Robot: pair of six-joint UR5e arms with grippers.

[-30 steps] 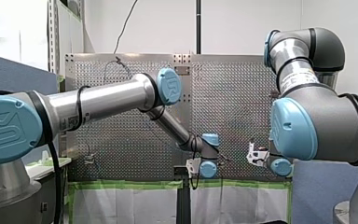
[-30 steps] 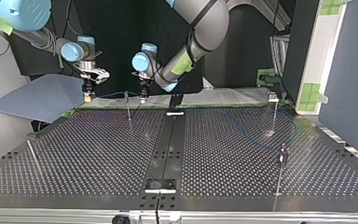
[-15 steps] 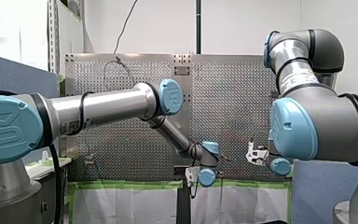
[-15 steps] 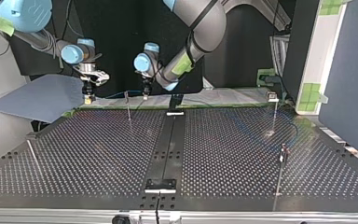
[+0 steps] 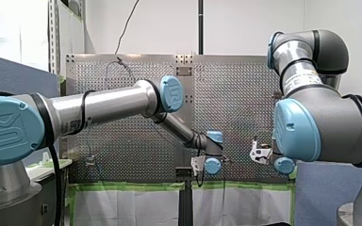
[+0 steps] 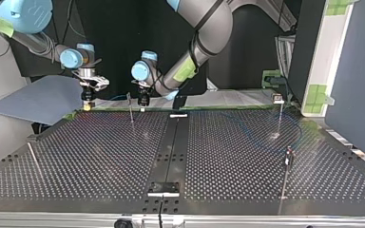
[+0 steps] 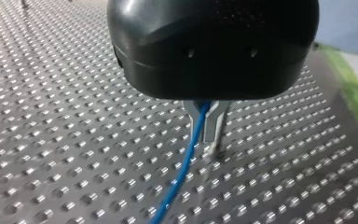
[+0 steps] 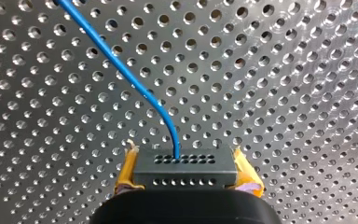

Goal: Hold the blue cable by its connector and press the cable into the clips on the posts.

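Cable (image 8: 121,70): blue, one end plugged into the top face of the connector (image 8: 186,175), a black block with rows of holes. Right claw (image 8: 184,151) is clamped on the connector, one yellow pad (image 8: 127,170) on each side face. From the connector the cable curves away over the perforated surface (image 8: 284,70).

Left claw (image 7: 204,123): metal fingers (image 7: 193,116) nearly together, pinched on the cable. The cable drops out between them and trails off over the surface. Tips are well above the surface.

Top view: the post (image 6: 131,110) stands upright near the surface's far edge, with a clip (image 6: 128,96) on top. Left claw is just beside the post, on the side toward the surface's centre strip. Right claw is on the post's opposite side, a bit further off. Both point straight down, tips about level with the post's upper half. A thin blue run shows between right claw and post at roughly clip height. Whether it's seated in the clip, can't tell.

Left arm (image 5: 103,106): upper link near level from the shoulder, elbow bent, forearm sloping down to a wrist low at the surface's edge. Right arm (image 5: 320,122): elbow high, folded tight, wrist tucked low.

Other posts (image 6: 280,116) stand well apart from the post, two across the centre strip and one on the same side.
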